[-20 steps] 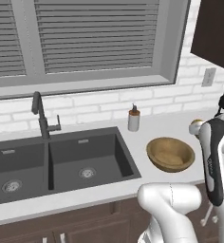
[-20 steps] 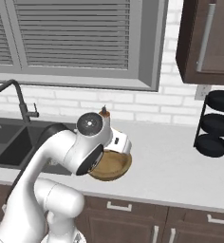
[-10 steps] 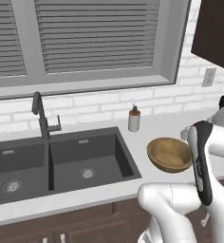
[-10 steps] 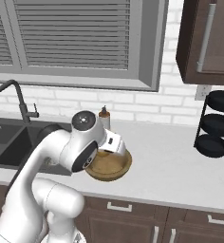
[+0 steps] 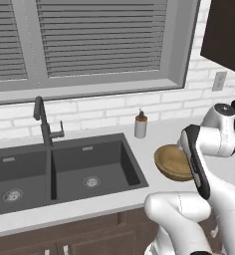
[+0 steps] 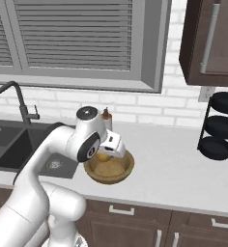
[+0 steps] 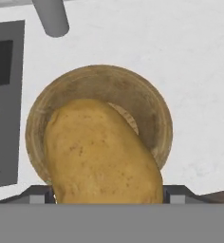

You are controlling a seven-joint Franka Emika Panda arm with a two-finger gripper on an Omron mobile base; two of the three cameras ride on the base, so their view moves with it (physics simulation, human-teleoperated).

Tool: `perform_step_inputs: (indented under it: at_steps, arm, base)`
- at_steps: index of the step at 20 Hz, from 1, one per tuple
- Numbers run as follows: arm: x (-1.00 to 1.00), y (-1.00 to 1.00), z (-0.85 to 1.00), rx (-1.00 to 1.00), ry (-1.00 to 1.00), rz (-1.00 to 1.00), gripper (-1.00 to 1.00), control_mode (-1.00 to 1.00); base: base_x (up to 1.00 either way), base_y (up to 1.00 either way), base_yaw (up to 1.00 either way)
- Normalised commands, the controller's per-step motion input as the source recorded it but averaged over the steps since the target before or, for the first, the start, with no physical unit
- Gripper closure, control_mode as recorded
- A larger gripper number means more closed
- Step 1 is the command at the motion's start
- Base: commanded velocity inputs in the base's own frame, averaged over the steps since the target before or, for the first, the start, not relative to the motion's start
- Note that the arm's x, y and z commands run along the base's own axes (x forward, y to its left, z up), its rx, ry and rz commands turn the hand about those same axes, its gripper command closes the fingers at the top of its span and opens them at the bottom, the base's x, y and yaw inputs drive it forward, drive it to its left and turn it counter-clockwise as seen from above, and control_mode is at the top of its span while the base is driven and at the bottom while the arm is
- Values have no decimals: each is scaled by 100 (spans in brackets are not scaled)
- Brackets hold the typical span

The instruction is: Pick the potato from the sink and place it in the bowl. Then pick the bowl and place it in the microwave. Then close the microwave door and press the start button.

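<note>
The arm has swung from beside the bowl (image 7: 99,137) to directly over it, near the table's front edge. The jaws grip the potato (image 7: 102,152), apparently just above the bowl's hollow. Release should come next.

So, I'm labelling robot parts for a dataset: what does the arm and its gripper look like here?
The arm is glossy white with rounded, bulbous links, a dark band along one joint seam and a grey round cap on top. The gripper has a boxy white hand with small dark marks. No loose cables visible.
</note>
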Motion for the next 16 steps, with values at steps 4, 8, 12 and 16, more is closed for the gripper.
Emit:
perform_step_inputs:
  at_steps: [4,8,12,16]
  arm:
    - [21,0,-35,0,8,0,100,-100]
    - [14,0,-48,0,3,0,100,-100]
    - [11,0,-53,0,0,0,100,-100]
    - [14,0,-44,0,0,0,100,-100]
  base:
    - [0,0,0]
    - [0,0,0]
    - [0,0,0]
    - [0,0,0]
